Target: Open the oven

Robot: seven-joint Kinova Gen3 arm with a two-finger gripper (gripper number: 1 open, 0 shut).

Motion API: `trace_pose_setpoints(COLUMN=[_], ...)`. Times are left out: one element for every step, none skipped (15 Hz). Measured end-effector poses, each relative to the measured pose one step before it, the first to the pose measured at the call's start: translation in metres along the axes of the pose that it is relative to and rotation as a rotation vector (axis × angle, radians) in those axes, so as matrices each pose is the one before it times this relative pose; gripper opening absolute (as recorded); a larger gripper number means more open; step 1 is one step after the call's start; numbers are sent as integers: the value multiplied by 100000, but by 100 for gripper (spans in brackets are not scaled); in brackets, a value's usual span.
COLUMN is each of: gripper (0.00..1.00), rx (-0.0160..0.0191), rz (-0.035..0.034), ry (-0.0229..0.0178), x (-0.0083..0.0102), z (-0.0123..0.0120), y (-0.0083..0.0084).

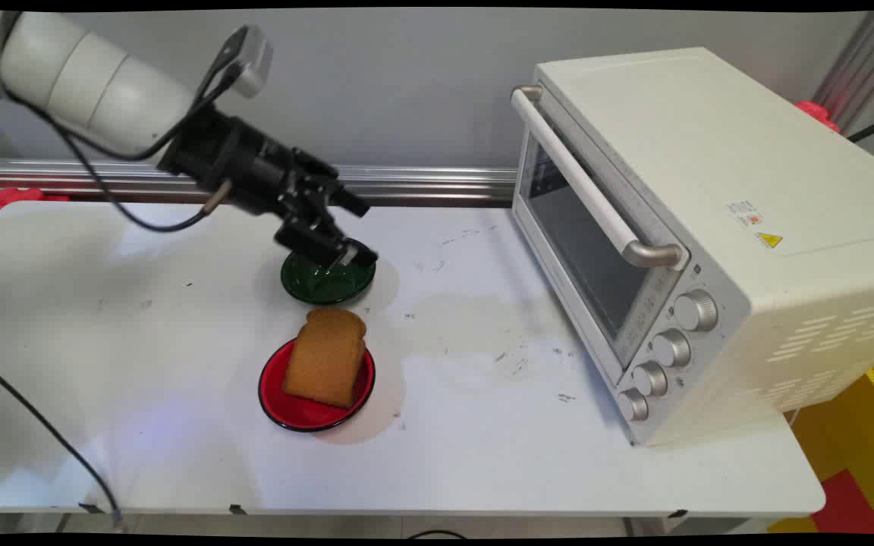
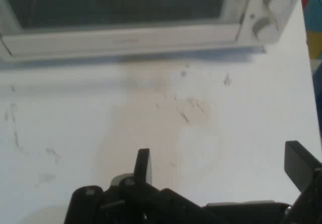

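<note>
My black gripper (image 1: 359, 231) hangs low over a dark green bowl (image 1: 314, 286) at the table's middle, its lower finger just above the bowl's right rim. The jaws are open with nothing between them. In the hand view the gripper (image 2: 221, 166) shows two fingers (image 2: 143, 164) spread wide over bare, scuffed tabletop. Nearer the front, a brown slice of bread (image 1: 325, 356) leans on a red plate (image 1: 291, 413). Nothing shows inside the bowl.
A cream toaster oven (image 1: 695, 227) stands at the right with its door shut, a bar handle (image 1: 596, 201) and several knobs (image 1: 671, 349). Its door and knobs fill the top of the hand view (image 2: 126, 38). Black cables hang at the left.
</note>
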Motion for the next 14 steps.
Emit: trace_pose_setpoints(gripper=[100, 100, 100, 100, 100, 100, 100, 100, 100, 100, 100, 100, 100, 100], rx=[547, 551, 437, 364, 255, 268, 166, 47, 31, 14, 65, 92, 154, 148], rz=[360, 359, 396, 447, 324, 209, 81, 56, 125, 88, 39, 18, -40, -85], ry=[690, 444, 203, 137, -21, -134, -219, -161, -324, -228, -239, -225, -451, -626], x=[819, 740, 682, 642, 516, 597, 493, 345, 582, 478, 356, 325, 384, 319], z=[233, 213, 232, 217, 194, 231, 219, 145, 259, 216, 155, 161, 200, 198], y=[-247, -304, -325, -332, -293, -335, -282, -182, -306, -252, -205, -215, -290, -310])
